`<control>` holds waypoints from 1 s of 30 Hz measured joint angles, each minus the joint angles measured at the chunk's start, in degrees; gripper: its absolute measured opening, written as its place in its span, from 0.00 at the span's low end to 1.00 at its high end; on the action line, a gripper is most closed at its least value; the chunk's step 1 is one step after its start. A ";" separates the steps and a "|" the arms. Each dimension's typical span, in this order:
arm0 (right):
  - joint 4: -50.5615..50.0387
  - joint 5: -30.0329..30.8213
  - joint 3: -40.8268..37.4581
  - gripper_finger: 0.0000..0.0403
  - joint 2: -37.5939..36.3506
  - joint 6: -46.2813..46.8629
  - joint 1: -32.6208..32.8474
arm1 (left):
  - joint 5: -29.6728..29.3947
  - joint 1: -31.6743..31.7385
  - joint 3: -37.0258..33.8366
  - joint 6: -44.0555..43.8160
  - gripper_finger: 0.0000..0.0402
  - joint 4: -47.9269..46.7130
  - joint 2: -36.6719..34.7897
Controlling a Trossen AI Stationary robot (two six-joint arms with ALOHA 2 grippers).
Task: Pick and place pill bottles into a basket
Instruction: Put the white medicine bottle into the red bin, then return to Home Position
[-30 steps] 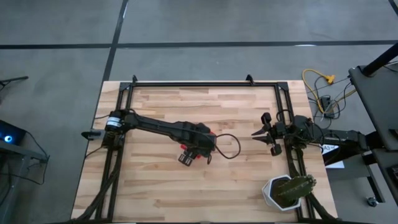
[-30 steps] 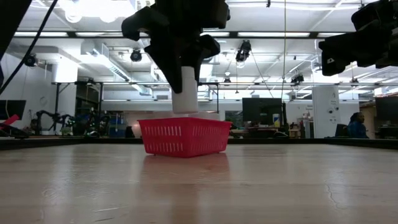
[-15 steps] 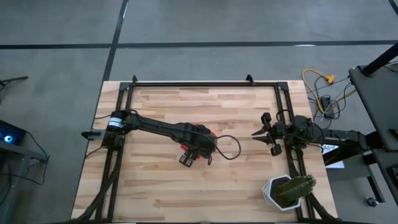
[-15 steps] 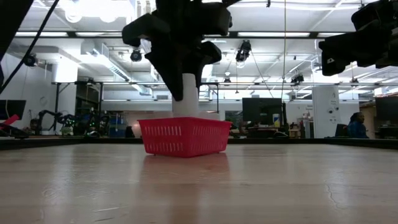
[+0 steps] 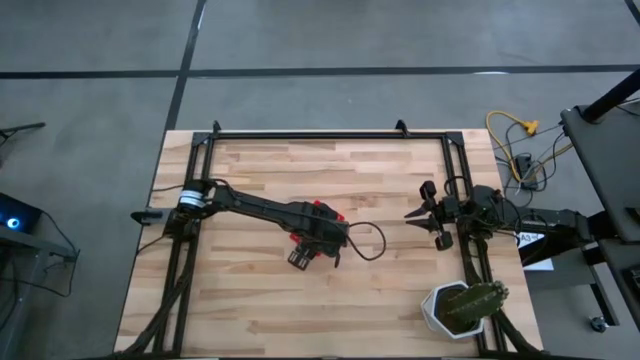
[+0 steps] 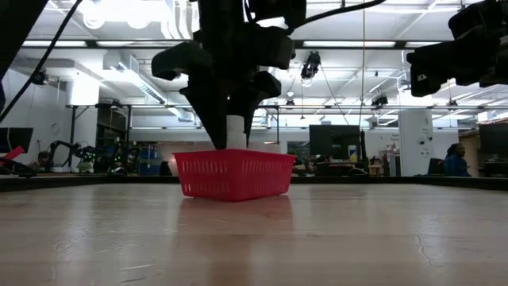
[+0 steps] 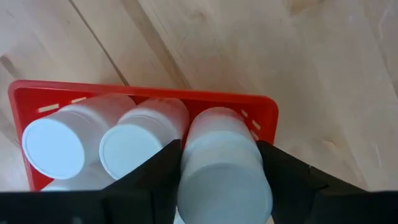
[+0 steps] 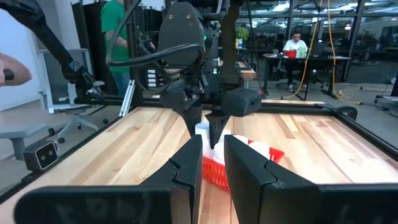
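Wooden table (image 5: 400, 290), left end effector (image 7: 224, 186) gripping white pill bottle (image 7: 225, 177) over slatted red basket (image 6: 232, 175)

My left arm reaches across the bench to its middle, wrist bent down, left tool (image 5: 313, 240) pointing straight down with its fingers (image 7: 152, 180) clamped. My right arm waits folded at the right edge, right tool (image 5: 418, 213) parted slightly.

Bottles (image 7: 59, 140) in basket (image 7: 261, 109), seemingly mid-table.

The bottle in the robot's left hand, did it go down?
Yes. In the low view the pill bottle sank toward the red basket rim, with the left hand gripping it.
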 joint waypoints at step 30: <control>-0.07 -0.02 0.00 0.15 -0.09 0.00 0.01 | 2.82 -0.13 -7.64 0.01 0.62 12.06 -13.79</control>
